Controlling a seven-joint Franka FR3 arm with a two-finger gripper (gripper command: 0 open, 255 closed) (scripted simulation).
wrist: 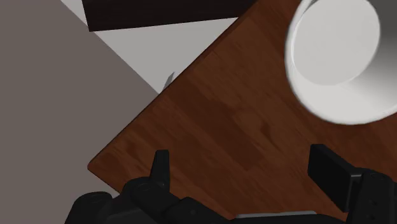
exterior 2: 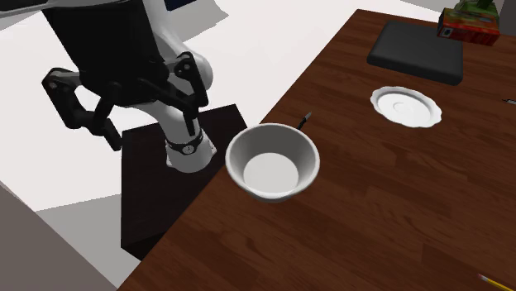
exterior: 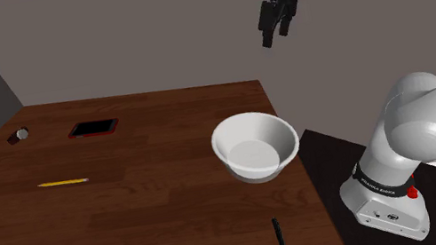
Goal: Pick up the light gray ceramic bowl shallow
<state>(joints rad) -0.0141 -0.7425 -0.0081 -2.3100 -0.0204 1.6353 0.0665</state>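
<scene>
A white shallow bowl (exterior: 256, 145) (exterior 2: 273, 163) sits upright and empty at the wooden table's (exterior: 134, 229) edge nearest the robot stand. My black gripper (exterior: 277, 34) hangs high above the table, beyond the bowl toward the wall, with its fingers apart and nothing between them. In the wrist view the gripper (wrist: 245, 168) looks down on the table corner, and the bowl (wrist: 340, 57) lies well ahead of the fingertips, off to the side of one finger.
A black-handled knife (exterior: 280, 244) (exterior 2: 306, 121) lies by the table edge near the bowl. A yellow pencil (exterior: 63, 182), a red-edged dark tablet (exterior: 93, 128) and a small cylinder (exterior: 20, 135) lie farther off. A white saucer (exterior 2: 405, 106) and a dark flat case (exterior 2: 416, 51) sit beyond.
</scene>
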